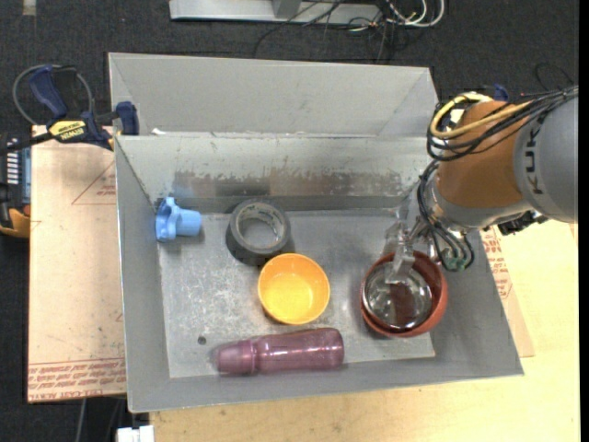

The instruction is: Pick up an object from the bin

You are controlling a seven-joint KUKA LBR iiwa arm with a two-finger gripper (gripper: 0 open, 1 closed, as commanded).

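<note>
My arm (555,159) comes in from the right, its grey last link lying nearly level. The wrist wears its orange cover (471,178), with yellow and black cables (457,110) looped across the top and hanging beneath it. From the wrist my tool (402,261) points downward and a little to the left, low on the right side of the view.

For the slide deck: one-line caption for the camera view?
Gripper over round dark-red bowl at grey metal bin's right; orange bowl, grey tape roll nearby.
</note>
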